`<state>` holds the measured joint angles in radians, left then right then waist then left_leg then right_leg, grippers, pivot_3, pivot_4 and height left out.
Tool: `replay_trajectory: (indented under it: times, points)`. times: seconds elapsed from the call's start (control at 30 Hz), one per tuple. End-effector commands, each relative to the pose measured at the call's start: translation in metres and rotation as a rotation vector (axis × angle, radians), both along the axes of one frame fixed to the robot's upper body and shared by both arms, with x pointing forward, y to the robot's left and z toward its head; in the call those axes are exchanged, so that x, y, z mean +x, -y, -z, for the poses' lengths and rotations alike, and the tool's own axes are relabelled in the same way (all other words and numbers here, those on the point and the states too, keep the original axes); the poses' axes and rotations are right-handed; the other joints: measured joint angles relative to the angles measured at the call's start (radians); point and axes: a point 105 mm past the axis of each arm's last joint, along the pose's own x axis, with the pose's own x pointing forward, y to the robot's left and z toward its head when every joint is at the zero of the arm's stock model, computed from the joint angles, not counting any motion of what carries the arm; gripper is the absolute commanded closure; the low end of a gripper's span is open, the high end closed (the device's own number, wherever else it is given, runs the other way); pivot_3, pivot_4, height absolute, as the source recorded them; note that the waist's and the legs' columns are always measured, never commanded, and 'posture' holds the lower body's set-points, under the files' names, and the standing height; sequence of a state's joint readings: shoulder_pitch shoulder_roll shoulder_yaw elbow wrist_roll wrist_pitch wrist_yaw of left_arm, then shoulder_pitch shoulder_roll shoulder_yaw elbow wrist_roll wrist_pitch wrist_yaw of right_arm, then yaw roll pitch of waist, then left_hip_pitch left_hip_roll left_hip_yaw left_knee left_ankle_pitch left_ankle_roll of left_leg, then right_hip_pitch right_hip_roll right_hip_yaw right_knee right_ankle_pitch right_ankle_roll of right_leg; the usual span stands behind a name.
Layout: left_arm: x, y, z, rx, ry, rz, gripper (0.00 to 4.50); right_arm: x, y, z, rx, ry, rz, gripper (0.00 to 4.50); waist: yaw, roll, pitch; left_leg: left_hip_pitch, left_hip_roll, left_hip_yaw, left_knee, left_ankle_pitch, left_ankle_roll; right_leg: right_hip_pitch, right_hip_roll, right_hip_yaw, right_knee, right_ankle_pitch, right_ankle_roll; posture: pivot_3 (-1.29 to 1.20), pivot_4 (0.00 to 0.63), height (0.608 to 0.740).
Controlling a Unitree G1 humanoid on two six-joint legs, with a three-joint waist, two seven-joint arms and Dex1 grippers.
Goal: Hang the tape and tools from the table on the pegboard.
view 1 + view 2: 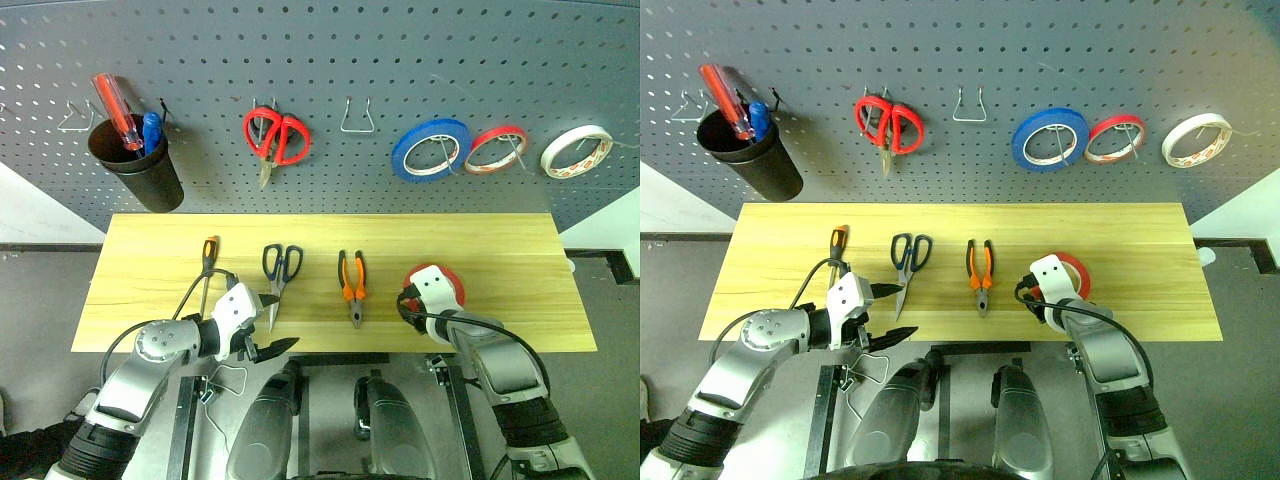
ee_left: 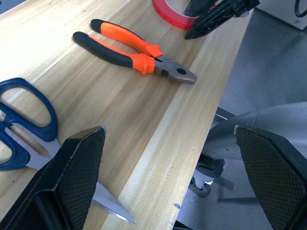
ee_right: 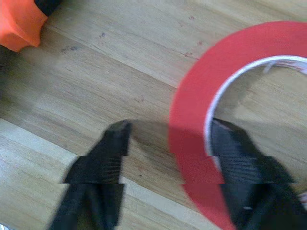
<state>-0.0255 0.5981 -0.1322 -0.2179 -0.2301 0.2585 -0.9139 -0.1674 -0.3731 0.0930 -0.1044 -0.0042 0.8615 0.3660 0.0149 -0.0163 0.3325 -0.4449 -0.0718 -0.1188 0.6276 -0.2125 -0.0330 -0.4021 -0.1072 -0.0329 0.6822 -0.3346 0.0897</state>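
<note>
Between the right gripper's [image 3: 168, 139] fingers sits the wall of the tape [image 3: 201, 100], one finger inside the ring, one outside, not yet pinching; roll flat on the table [image 1: 500, 250]. Left gripper [image 2: 168, 139] fingers spread wide, scissors [image 2: 29, 129] blade tip under one, pliers [image 2: 134, 52] beyond.

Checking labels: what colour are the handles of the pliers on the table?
Orange and black pliers; clearest in the left wrist view.

The table [image 1: 150, 290] is light wood with fine lines, smooth and a bit shiny. The pliers [image 2: 136, 55] have dull grey metal jaws and soft-looking orange-and-black handles, maybe rubber. The tape [image 3: 192, 120] looks smooth, matt red plastic.
</note>
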Motion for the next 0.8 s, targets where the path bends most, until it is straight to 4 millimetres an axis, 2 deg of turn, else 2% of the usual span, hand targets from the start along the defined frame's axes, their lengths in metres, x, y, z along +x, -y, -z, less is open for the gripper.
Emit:
replay_trajectory:
  times: [0.03,0.1,0.2,0.3,0.37,0.47,0.63,0.8]
  points:
    - [0.005,0.0,-0.02,-0.059,0.054,-0.012,0.0,-0.012,0.018,0.022,-0.047,-0.088,0.064,3.14,0.0,0.0,0.0,0.0,0.0,0.0,0.0,0.0,0.0,0.0,0.0,0.0,0.0,-0.001,-0.001,0.11,0.382,0.703]
    - [0.012,0.001,-0.042,-0.161,0.109,-0.03,0.0,-0.011,0.019,0.021,-0.047,-0.084,0.064,3.74,0.001,-0.001,0.001,0.0,0.0,0.0,0.0,0.0,0.0,0.0,0.0,0.0,0.0,-0.001,-0.002,0.11,0.381,0.703]
    - [0.015,0.004,-0.077,-0.301,0.224,-0.032,0.0,-0.01,0.02,0.02,-0.049,-0.08,0.065,3.81,0.0,-0.003,0.003,-0.001,0.0,0.0,0.001,0.0,0.0,0.0,0.0,0.0,0.0,-0.001,-0.002,0.11,0.38,0.703]
    - [0.011,0.005,-0.091,-0.356,0.257,-0.025,0.0,-0.009,0.022,0.02,-0.053,-0.079,0.068,3.81,0.0,-0.004,0.004,-0.001,0.0,0.0,0.0,0.0,0.0,0.0,0.0,0.0,-0.001,0.001,0.001,0.11,0.381,0.703]
    - [0.008,0.007,-0.093,-0.36,0.257,-0.017,0.0,-0.008,0.022,0.019,-0.054,-0.078,0.068,3.81,-0.001,-0.004,0.004,-0.001,0.0,0.001,0.0,0.0,0.001,0.0,0.0,0.0,-0.001,0.001,0.002,0.11,0.383,0.703]
    - [0.006,0.006,-0.082,-0.325,0.226,-0.025,0.0,-0.008,0.023,0.019,-0.054,-0.076,0.069,3.81,0.0,-0.004,0.004,-0.001,0.0,0.001,-0.001,0.0,0.001,0.0,0.0,0.0,-0.001,0.001,0.002,0.11,0.384,0.703]
    - [-0.001,-0.003,-0.052,-0.211,0.116,-0.037,0.0,-0.008,0.023,0.019,-0.054,-0.076,0.07,3.81,-0.001,-0.004,0.005,-0.001,0.0,0.001,0.0,0.0,0.001,0.0,0.0,0.0,-0.001,0.001,0.001,0.11,0.386,0.703]
    - [-0.002,-0.003,-0.053,-0.227,0.118,-0.036,0.0,-0.008,0.023,0.019,-0.055,-0.075,0.071,3.81,0.002,-0.006,0.008,-0.001,0.0,0.0,0.0,0.0,0.001,0.0,-0.001,0.0,-0.002,-0.001,-0.002,0.11,0.385,0.703]
